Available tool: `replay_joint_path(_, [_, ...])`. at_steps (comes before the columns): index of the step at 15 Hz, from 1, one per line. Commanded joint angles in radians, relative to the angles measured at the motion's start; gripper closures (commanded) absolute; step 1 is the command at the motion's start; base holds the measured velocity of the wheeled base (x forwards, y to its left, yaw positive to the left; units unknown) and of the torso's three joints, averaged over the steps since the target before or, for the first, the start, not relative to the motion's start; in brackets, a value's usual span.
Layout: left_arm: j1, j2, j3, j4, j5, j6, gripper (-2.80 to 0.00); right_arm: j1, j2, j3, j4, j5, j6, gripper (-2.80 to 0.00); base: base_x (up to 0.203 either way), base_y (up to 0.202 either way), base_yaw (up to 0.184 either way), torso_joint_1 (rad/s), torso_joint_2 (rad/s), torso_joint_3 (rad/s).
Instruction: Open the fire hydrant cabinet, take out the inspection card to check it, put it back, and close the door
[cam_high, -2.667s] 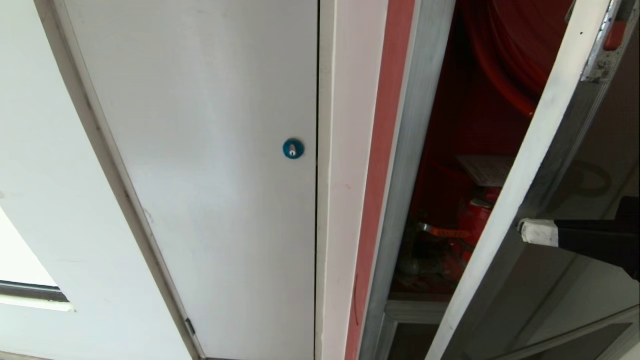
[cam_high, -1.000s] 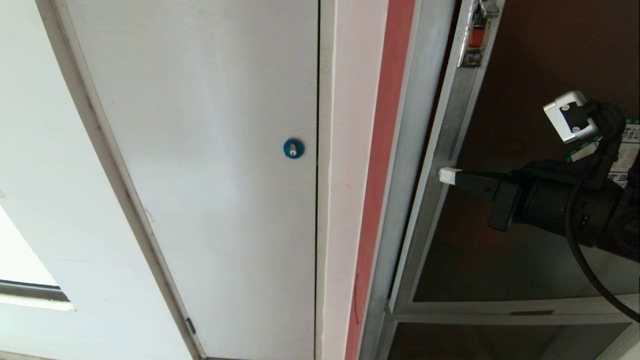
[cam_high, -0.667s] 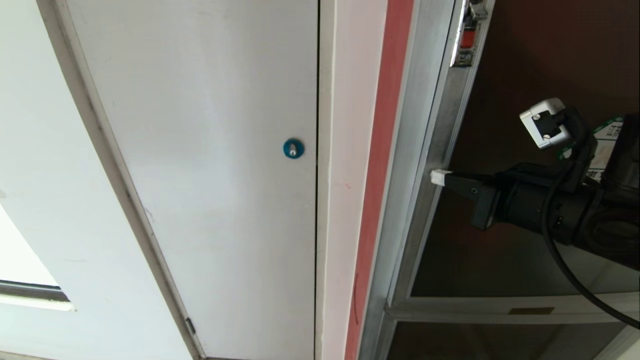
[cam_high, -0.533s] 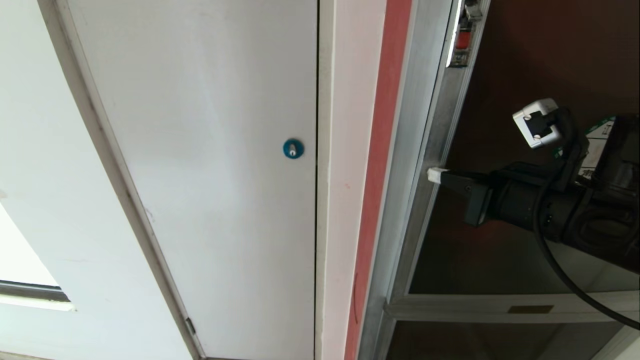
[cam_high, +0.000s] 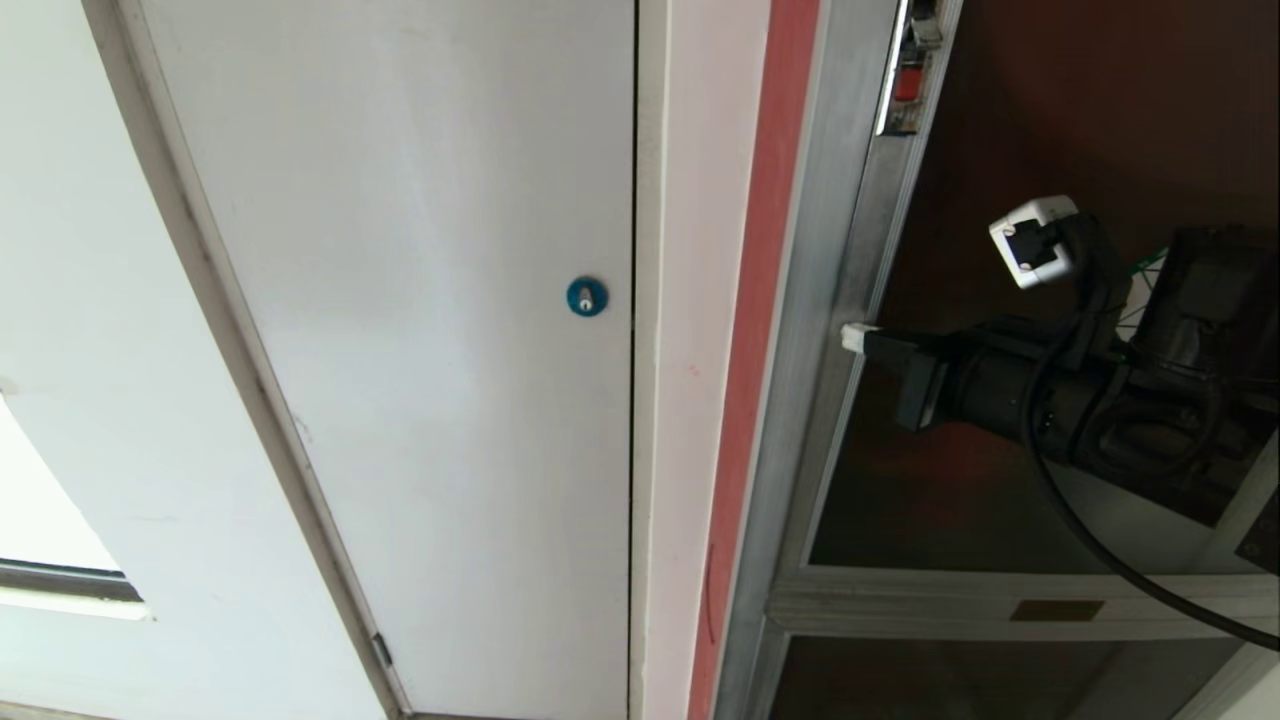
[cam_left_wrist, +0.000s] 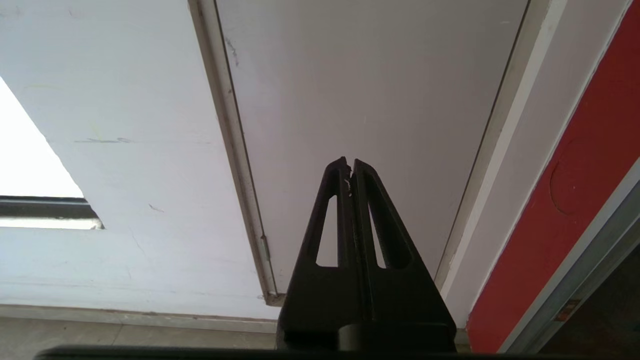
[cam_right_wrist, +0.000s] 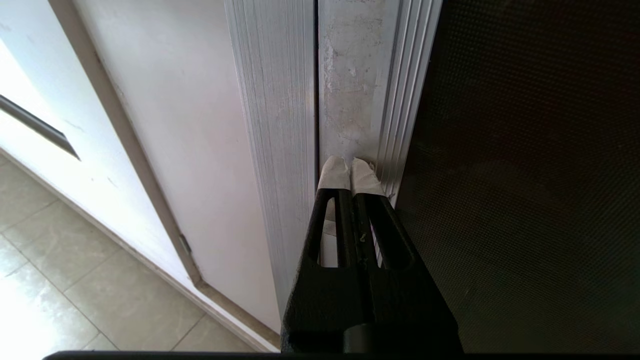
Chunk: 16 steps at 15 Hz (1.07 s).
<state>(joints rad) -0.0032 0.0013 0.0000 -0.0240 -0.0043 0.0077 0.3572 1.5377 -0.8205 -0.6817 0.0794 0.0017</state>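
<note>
The right gripper (cam_high: 852, 337), a black two-fingered claw with white-taped tips, has its fingers pressed together with nothing between them; in the right wrist view the taped tips (cam_right_wrist: 350, 172) rest flat against the pale metal stile of the door (cam_right_wrist: 352, 100). The silver metal-framed, dark tinted glass door (cam_high: 1010, 130) lies against the silver frame of the fire hydrant cabinet (cam_high: 815, 300), with only a thin dark seam between stile and frame, so the door looks shut or all but shut.

Judged from this, the task is at its last step: the closing push. No red interior, hose or inspection card can be seen, so the card is presumably behind the glass. Whether the small latch with a red tab (cam_high: 905, 85) at the door's edge has caught cannot be told. What seems left is to seat the door fully and draw the arm away.

From the gripper tips in the head view, the door's glass spreads toward three o'clock and the latch sits near one o'clock. At nine o'clock come the cabinet frame and a red painted wall strip (cam_high: 765, 300), then a plain white panel door with a blue round lock (cam_high: 586, 297).

The left gripper (cam_left_wrist: 350, 170), black and bare-tipped, hangs parked and closed on nothing, facing the foot of that white door.
</note>
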Motion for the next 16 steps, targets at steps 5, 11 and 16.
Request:
replay_joint_path(5, [0.000,0.000,0.012,-0.001,0.000,0.000,0.00,0.001,-0.029,0.008,-0.006,-0.008,0.001,0.00,0.000,0.000,0.000,0.000,0.00,0.000])
replay_joint_path(11, [0.000,0.000,0.012,-0.001,0.000,0.000,0.00,0.069,-0.164,0.082,-0.006,0.000,0.037,0.00,0.000,0.000,0.000,0.000,0.00,0.000])
replay_joint_path(16, [0.000,0.000,0.012,-0.001,0.000,0.000,0.00,0.094,-0.249,0.080,-0.002,0.002,0.060,0.00,0.000,0.000,0.000,0.000,0.00,0.000])
